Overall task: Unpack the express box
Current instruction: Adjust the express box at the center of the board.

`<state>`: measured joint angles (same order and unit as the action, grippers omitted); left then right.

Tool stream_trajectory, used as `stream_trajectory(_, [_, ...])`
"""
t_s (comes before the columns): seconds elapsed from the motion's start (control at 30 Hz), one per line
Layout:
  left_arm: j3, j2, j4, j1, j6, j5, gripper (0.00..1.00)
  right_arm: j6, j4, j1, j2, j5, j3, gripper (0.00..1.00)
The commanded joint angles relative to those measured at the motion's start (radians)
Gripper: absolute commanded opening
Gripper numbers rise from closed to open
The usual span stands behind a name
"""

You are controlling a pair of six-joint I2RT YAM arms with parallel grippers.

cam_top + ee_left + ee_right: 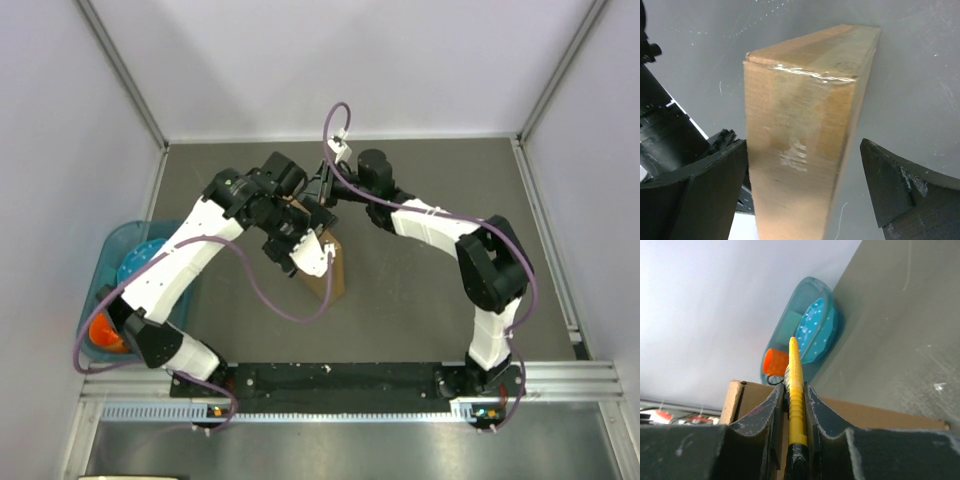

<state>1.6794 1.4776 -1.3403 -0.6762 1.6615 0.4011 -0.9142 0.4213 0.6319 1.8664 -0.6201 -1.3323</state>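
express box [805, 100] up on its edge, left gripper [805, 170] wide open straddling it, right gripper [795, 405] clamped on a yellow utility knife [794, 365], right by the box

Brown express box [797, 150]; yellow knife [795, 385]; teal tub [812, 286].
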Motion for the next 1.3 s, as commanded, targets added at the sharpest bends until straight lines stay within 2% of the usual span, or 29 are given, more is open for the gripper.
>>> stream_trajectory(0.0, [0.084, 0.067, -0.149, 0.001, -0.062, -0.01, 0.99, -0.097, 0.158, 0.009, 0.06, -0.142, -0.083, 0.0])
stream_trajectory(0.17, [0.114, 0.11, -0.112, 0.001, -0.101, 0.004, 0.99, -0.106, 0.169, 0.011, 0.094, -0.222, -0.129, 0.0])
stream_trajectory(0.47, [0.177, 0.161, -0.117, -0.002, -0.193, 0.013, 0.99, -0.002, 0.027, 0.026, 0.096, -0.308, -0.197, 0.0])
stream_trajectory(0.6, [0.183, 0.17, -0.144, -0.017, -0.272, -0.014, 0.99, 0.088, -0.08, 0.029, 0.086, -0.285, -0.214, 0.0])
stream_trajectory(0.63, [0.18, 0.173, -0.16, -0.017, -0.272, -0.034, 0.99, 0.122, -0.186, 0.026, 0.083, -0.252, -0.226, 0.0])
stream_trajectory(0.73, [0.155, 0.176, -0.195, -0.017, -0.298, -0.059, 0.99, 0.201, -0.283, 0.019, 0.065, -0.195, -0.246, 0.0])
stream_trajectory(0.87, [0.063, 0.165, -0.195, -0.017, -0.325, -0.062, 0.98, 0.239, -0.344, -0.004, 0.033, -0.136, -0.234, 0.0])
stream_trajectory(0.93, [0.048, 0.17, -0.192, -0.013, -0.356, -0.07, 0.92, 0.268, -0.363, -0.015, 0.005, -0.101, -0.219, 0.0])
stream_trajectory(1.03, [0.071, 0.185, -0.195, 0.02, -0.388, -0.019, 0.91, 0.279, -0.369, -0.04, -0.024, -0.092, -0.182, 0.0])
stream_trajectory(1.07, [0.103, 0.187, -0.194, 0.032, -0.394, 0.019, 0.93, 0.281, -0.369, -0.052, -0.03, -0.092, -0.17, 0.0])
stream_trajectory(1.1, [0.124, 0.197, -0.191, 0.055, -0.422, 0.039, 0.99, 0.284, -0.371, -0.057, -0.036, -0.093, -0.165, 0.0])
stream_trajectory(1.17, [0.192, 0.21, -0.197, 0.078, -0.442, 0.076, 0.99, 0.285, -0.371, -0.066, -0.047, -0.095, -0.156, 0.0])
stream_trajectory(1.27, [0.2, 0.21, -0.195, 0.118, -0.453, 0.117, 0.99, 0.285, -0.374, -0.075, -0.056, -0.099, -0.145, 0.0])
